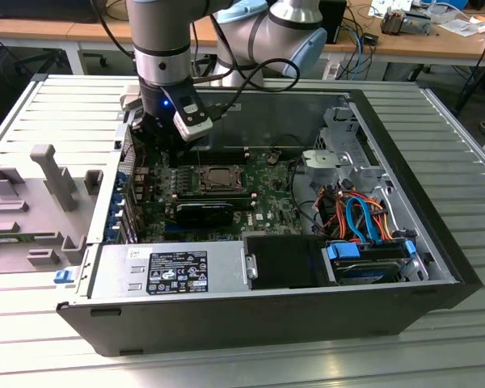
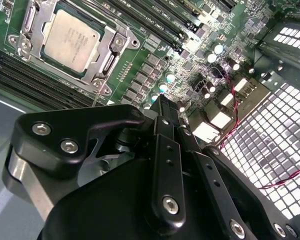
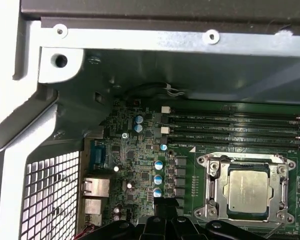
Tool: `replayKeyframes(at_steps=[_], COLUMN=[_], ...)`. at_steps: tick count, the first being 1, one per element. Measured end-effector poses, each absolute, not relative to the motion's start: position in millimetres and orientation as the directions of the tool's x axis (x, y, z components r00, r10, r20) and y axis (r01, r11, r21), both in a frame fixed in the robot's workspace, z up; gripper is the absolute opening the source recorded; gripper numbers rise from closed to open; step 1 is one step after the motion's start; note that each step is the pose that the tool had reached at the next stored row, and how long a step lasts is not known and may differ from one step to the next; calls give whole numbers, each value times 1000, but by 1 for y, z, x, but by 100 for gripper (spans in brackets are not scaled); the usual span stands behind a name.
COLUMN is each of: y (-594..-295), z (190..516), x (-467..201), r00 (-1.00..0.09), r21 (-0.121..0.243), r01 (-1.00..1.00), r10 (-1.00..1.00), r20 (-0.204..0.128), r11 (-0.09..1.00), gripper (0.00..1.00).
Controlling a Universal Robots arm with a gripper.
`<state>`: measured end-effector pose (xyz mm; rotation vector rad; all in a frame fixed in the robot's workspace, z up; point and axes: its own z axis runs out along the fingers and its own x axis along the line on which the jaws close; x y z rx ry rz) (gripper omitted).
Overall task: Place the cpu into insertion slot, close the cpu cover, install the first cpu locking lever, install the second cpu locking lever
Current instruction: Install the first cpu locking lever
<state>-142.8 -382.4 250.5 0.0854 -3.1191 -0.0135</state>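
The cpu (image 2: 70,40) lies flat in the insertion slot (image 2: 106,60) on the green motherboard, its silver-grey top showing through the window of the cpu cover (image 2: 36,36). The cover lies down flat around the chip. The first wrist view shows the cpu (image 3: 248,192) framed by the cover (image 3: 213,186), and the exterior view shows the cpu (image 1: 224,175) mid-board. My gripper (image 2: 162,105) is shut with nothing between its fingers. It hangs over the small capacitors beside the socket, apart from the cover, with its tips (image 3: 165,204) a short way from the socket's rim.
Long black memory slots (image 3: 230,122) run along the socket. The case's rear wall with its perforated grille (image 3: 50,200) and port blocks (image 3: 95,192) stands close to the gripper. A power supply (image 1: 174,271), a drive bay and cable bundles (image 1: 364,218) occupy the rest of the case.
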Motion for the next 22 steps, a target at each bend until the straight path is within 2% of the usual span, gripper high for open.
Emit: replayKeyframes(at_steps=[16,22], y=[-377,-354], z=[256,255], x=[-134,-132], r00=[-999,-999], r21=[14,15], r01=[-33,-31], r10=[-33,-31], r20=[21,22], r11=[999,999], gripper=[11,11])
